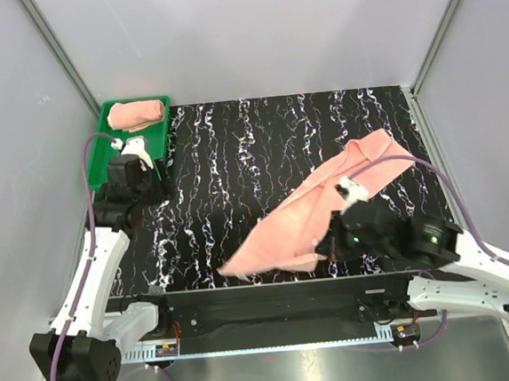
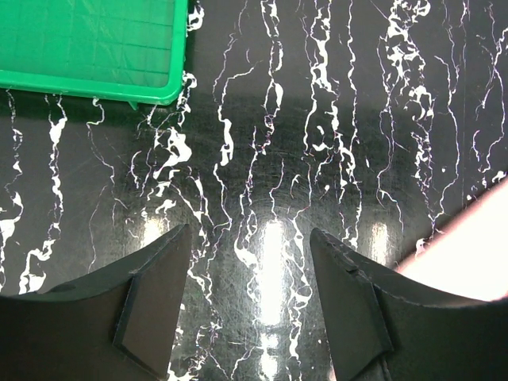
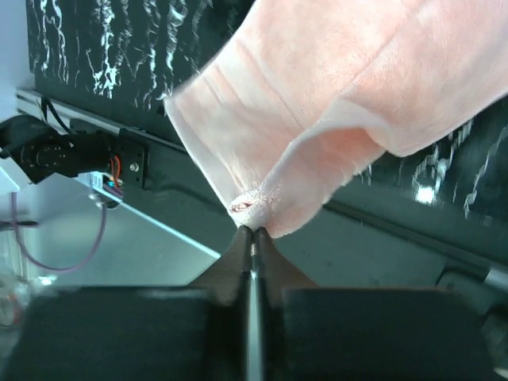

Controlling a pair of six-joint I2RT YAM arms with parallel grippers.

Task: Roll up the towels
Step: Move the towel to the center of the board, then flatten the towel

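One salmon-pink towel lies loosely unfolded and diagonal on the black marbled table, from the front edge towards the right. My right gripper is shut on a bunched edge of it near the table's front. The right wrist view shows the closed fingertips pinching that towel, which hangs lifted above them. A second towel lies rolled in the far end of the green tray. My left gripper is open and empty by the tray's right side. In its wrist view it hovers over bare table.
The green tray's corner shows at the upper left of the left wrist view, and a corner of the loose towel at its right edge. Grey walls enclose the table on three sides. The front table edge and rail lie just below the right gripper.
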